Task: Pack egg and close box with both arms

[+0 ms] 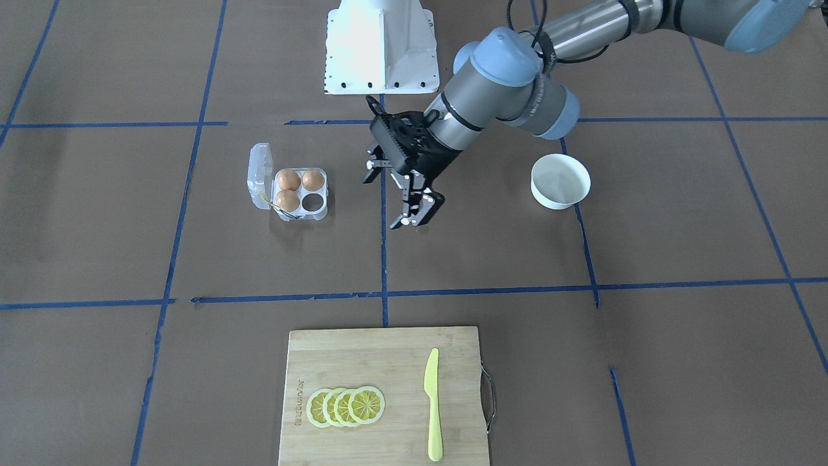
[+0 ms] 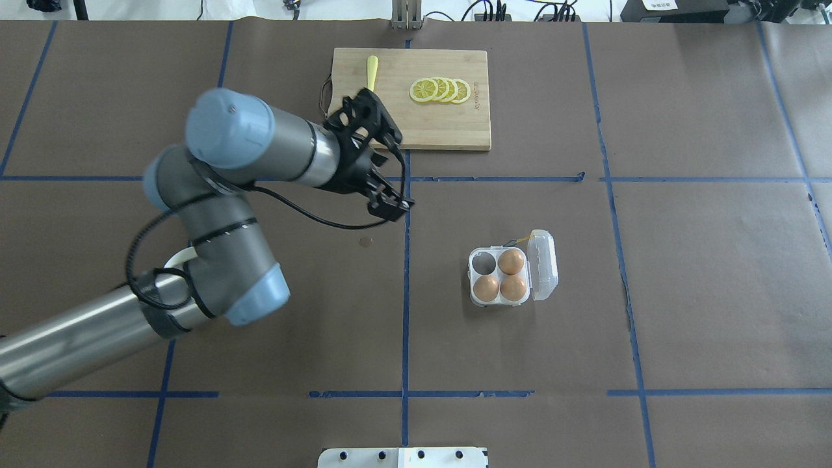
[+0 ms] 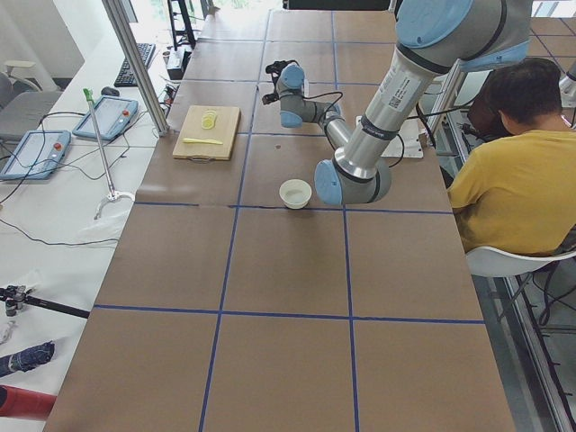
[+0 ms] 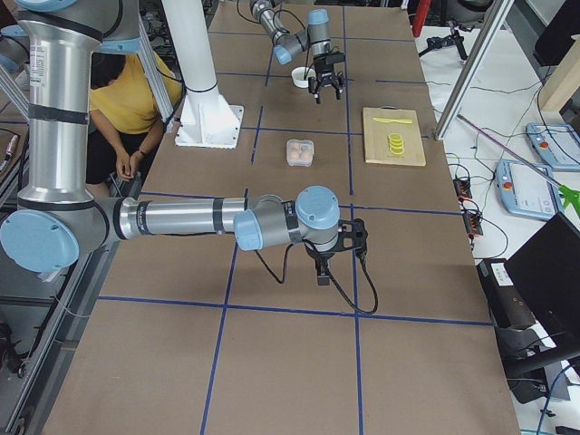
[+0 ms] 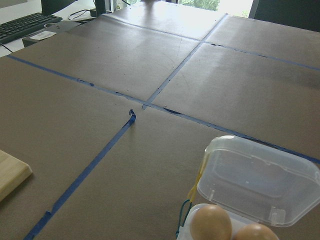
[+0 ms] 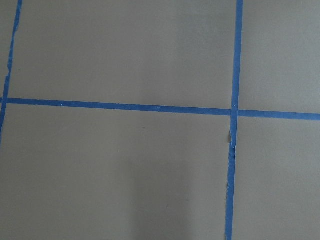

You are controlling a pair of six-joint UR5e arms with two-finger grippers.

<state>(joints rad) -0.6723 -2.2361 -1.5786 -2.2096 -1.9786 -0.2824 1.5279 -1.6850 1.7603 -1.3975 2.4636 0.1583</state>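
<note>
The clear box stands open on the table, its lid tipped up on the far side from my left gripper. Three orange-brown eggs fill three cells and one cell is empty. The box also shows in the overhead view and in the left wrist view. My left gripper hovers beside the box, apart from it, open and empty. My right gripper shows only in the exterior right view, high over bare table. I cannot tell whether it is open or shut.
A round white bowl stands empty under the left arm's elbow. A bamboo cutting board holds lemon slices and a yellow knife. The white pedestal base is at the robot's side. A seated person is beside the table.
</note>
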